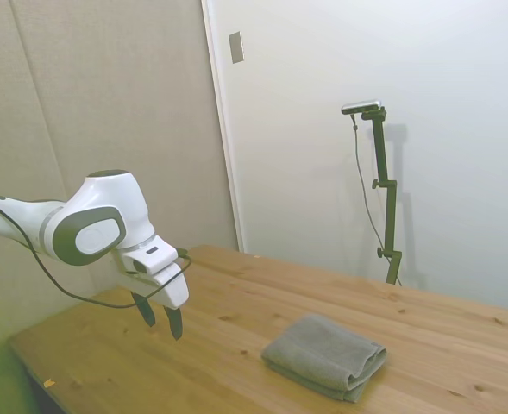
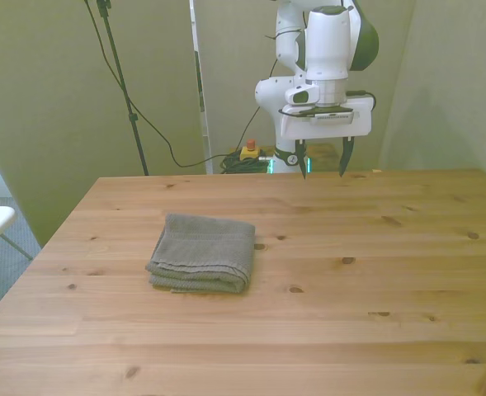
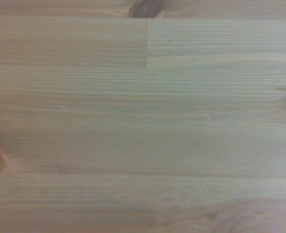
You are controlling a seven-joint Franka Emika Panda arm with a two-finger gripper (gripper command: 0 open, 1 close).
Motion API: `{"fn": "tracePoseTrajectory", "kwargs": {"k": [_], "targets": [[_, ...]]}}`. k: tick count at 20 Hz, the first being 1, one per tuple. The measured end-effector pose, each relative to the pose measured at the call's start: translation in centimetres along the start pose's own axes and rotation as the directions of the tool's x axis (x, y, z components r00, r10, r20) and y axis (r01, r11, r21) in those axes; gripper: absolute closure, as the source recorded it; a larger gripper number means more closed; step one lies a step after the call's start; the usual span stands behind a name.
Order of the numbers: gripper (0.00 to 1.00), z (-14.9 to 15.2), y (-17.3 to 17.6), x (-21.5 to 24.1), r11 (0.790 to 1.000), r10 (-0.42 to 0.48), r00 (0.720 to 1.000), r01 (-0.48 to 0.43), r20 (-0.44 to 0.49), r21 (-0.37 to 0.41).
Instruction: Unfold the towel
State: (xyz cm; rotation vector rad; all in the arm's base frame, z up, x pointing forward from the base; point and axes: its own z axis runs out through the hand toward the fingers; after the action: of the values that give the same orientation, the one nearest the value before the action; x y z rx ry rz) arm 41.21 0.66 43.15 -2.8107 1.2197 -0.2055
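Front view: folded towel (image 2: 202, 252) alone on table (image 2: 375, 297), hand (image 2: 323, 163) well apart.

Wooden table (image 2: 375, 272) under the jaws, wrist cam shows bare planks w/ knots only. Red/yellow button box (image 2: 248, 149) + cable coil on raised stand behind jaws. Wall plate (image 1: 236, 47) high above.
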Motion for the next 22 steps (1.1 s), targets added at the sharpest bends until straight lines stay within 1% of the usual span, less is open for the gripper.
{"fn": "tracePoseTrajectory", "kwargs": {"k": [3, 5, 7, 11, 15, 16, 18, 22], "targets": [[0.0, 0.2, 0.3, 0.3, 1.0, -0.003, 1.0, 0.003, 0.005, -0.014], [0.0, 0.0, 1.1, 1.9, 0.999, 0.032, 0.999, -0.032, 0.001, -0.013], [0.0, -0.9, 2.7, 4.9, 0.997, 0.08, 0.997, -0.08, -0.023, -0.008], [0.0, -3.7, 8.0, 12.6, 0.984, 0.178, 0.982, -0.176, -0.065, 0.027], [0.0, -6.3, 15.0, 21.2, 0.963, 0.267, 0.959, -0.262, -0.097, 0.061], [0.0, -6.6, 16.6, 23.1, 0.957, 0.287, 0.953, -0.281, -0.092, 0.076], [0.0, -6.4, 19.2, 26.2, 0.948, 0.302, 0.952, -0.295, -0.049, 0.118], [0.0, -4.1, 24.1, 30.8, 0.922, 0.299, 0.949, -0.315, 0.104, 0.223]]}}
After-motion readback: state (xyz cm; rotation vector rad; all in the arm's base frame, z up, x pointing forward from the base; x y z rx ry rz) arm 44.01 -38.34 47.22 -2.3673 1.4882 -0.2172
